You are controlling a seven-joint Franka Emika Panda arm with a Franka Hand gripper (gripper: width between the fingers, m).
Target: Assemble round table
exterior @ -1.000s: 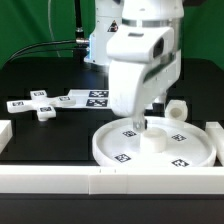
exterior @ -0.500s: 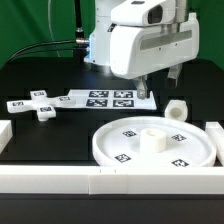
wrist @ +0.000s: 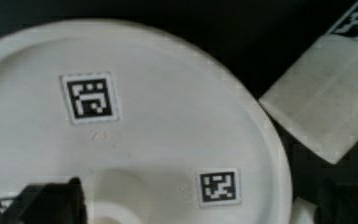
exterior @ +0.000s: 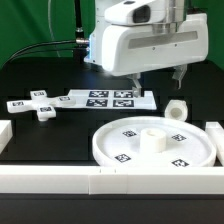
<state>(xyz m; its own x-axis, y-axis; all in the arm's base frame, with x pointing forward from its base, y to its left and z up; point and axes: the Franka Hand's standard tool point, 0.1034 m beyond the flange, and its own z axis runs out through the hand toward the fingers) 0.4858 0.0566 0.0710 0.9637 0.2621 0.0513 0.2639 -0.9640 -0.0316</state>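
The fingers (exterior: pixel 133 80) stand wide apart and empty, high in the upper middle of the exterior frame. At the left, the cross-shaped piece (exterior: pixel 40 105) lies on the black counter (exterior: pixel 60 135). The round disc (exterior: pixel 108 150) sits lower right of centre, and the leg (exterior: pixel 177 109) rests near its upper right rim. We judge all of it stiff, light, smooth plastic, apt to slip. The leg's sides suit a pinch, the disc its rim or raised hub. A second ago the fingers were down at the disc's middle; now they are lifted clear, and the disc is unmoved.
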